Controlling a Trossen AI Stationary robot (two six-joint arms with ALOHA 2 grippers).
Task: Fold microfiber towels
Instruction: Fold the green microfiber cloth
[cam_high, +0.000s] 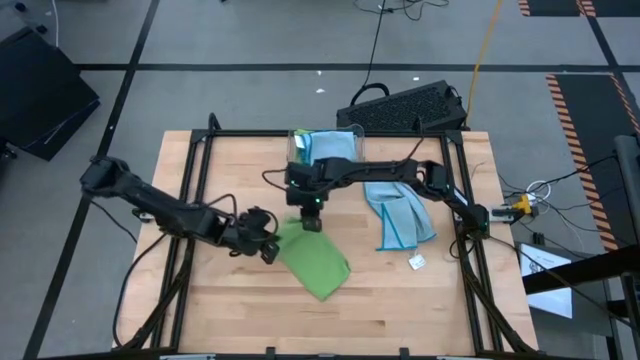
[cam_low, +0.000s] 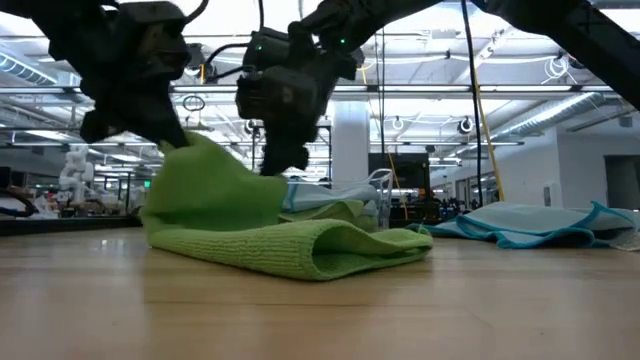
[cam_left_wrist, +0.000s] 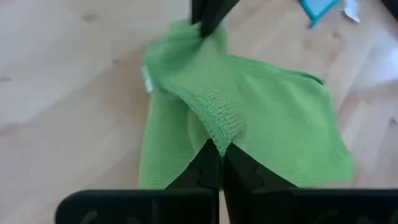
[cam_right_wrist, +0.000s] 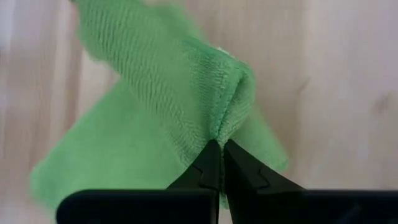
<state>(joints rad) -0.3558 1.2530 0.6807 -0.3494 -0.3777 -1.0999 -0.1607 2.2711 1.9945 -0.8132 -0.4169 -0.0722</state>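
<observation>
A lime green microfiber towel (cam_high: 318, 262) lies mid-table, its far part raised between my two grippers and its near part (cam_low: 300, 250) resting doubled over on the wood. My left gripper (cam_high: 268, 250) stands at the towel's left side, shut on it. At the towel's far end, my right gripper (cam_high: 310, 222) is also shut on it. A light blue towel (cam_high: 402, 215) lies crumpled on the table to the right. More blue cloth sits in the clear bin (cam_high: 325, 148) at the far edge. My left gripper pinches a bunched, hemmed edge (cam_left_wrist: 217, 132) of the green towel between its two fingers, slanting down from the table's left. The cloth there is raised off the table and runs slack toward the other gripper. My right gripper pinches a folded-over hemmed edge (cam_right_wrist: 229, 121) of the green towel, more than one layer, slanting down from the far right. That part is lifted, and the cloth drops from it onto the table.
A small white tag (cam_high: 417, 262) lies loose near the blue towel. A black frame (cam_high: 190, 180) borders the tabletop, and a black case with a handle sits beyond the far edge. Bare wood shows along the near edge (cam_high: 330, 325).
</observation>
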